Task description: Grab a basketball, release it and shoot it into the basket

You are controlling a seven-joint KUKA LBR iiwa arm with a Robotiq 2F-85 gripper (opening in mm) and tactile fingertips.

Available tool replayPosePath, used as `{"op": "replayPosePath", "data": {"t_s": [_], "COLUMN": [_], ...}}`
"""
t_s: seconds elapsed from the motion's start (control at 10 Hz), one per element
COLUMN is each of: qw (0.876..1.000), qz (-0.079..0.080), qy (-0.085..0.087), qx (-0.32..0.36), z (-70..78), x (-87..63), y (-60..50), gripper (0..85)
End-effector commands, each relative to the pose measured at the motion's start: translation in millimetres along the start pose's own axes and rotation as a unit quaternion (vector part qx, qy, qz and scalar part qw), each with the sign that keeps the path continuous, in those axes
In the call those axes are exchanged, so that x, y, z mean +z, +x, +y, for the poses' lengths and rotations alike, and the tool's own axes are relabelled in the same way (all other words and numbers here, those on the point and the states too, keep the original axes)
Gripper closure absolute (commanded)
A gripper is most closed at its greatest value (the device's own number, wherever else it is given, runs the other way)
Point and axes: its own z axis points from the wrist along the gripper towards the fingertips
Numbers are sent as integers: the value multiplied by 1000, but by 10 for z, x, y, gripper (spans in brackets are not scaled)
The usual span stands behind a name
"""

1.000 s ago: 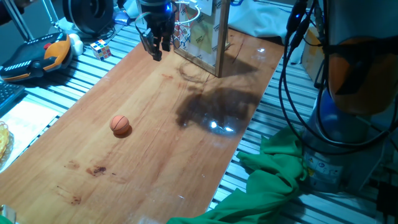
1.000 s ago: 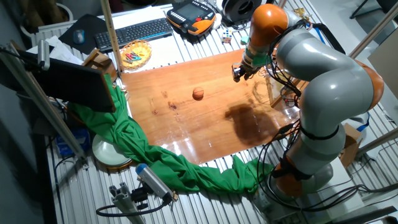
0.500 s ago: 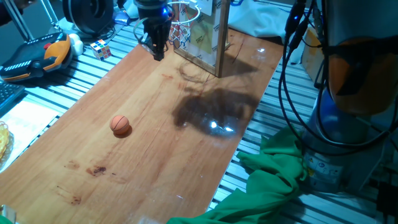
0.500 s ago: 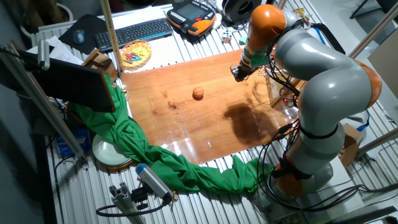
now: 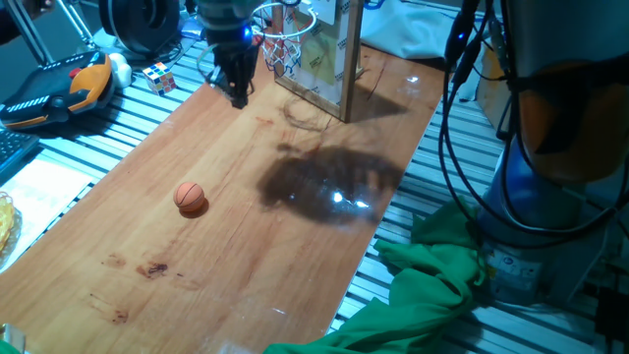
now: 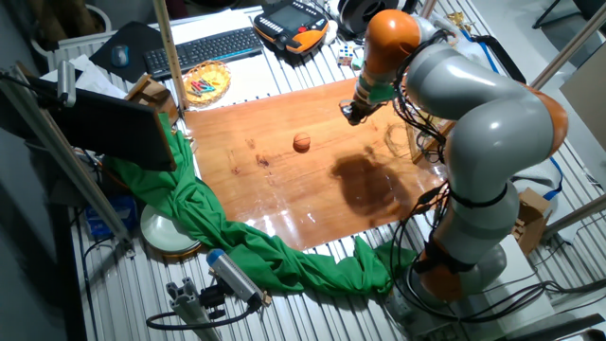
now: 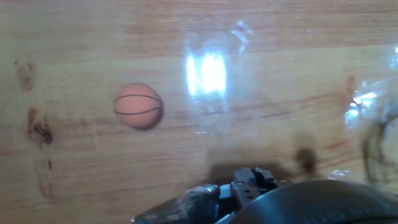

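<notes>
The basketball [image 5: 191,198] is a tiny orange toy ball with thin dark seam lines, two curved ones, one above and one below its middle, as the hand view shows [image 7: 138,106]. It lies alone on the bare wood of the desk [image 5: 246,256], out in the open and touching nothing else. A small dark stain marks the wood near the ball in the hand view.

Taking the ball as the landmark: the end effector [image 5: 236,87] hangs above the desk well apart from it, toward the far end of the board. It carries nothing, and its fingers are closed. In the other fixed view the end effector [image 6: 349,113] sits at the tip of the orange and grey arm [image 6: 454,104], again well away from the ball [image 6: 302,143].

The basket [image 5: 280,39], with its white rim and white string net, is fixed to an upright backboard [image 5: 329,54] beyond the end effector, farther still from the ball. A multicoloured cube [image 5: 159,77] rests off the board's edge, well apart from the ball. A green cloth [image 6: 237,232] drapes along the desk's edge on the opposite side.
</notes>
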Motion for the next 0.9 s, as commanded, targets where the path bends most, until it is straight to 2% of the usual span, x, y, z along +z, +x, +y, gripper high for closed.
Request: {"op": "replayPosePath", "data": {"t_s": [0.0, 0.3, 0.4, 0.6, 0.8], "qw": [1000, 1000, 1000, 1000, 1000], "qz": [0, -8, -10, -10, -11], "qy": [0, -2, -3, 9, 9], "qx": [1, -2, 0, -4, -3], "z": [41, 170, 210, 284, 351], "x": [47, 260, 304, 352, 416], "y": [-3, -19, -20, -44, -42], "gripper": [843, 843, 843, 843, 843]}}
